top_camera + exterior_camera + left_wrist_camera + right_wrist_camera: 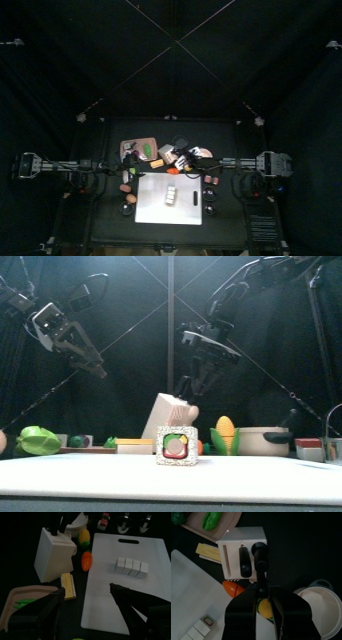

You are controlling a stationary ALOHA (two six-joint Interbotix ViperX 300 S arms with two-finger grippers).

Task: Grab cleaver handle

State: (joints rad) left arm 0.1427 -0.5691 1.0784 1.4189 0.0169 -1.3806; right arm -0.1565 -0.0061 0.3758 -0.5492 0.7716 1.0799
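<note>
my right claw (263, 598) is over the knife block (242, 549), its jaws narrowed around the black cleaver handle (259, 559) that sticks out of the block's top; grip appears made, while my left claw (87, 604) hangs open.

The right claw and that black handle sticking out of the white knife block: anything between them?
Nothing: in the right wrist view the right gripper has its jaws on either side of the black handle of the knife block.
</note>
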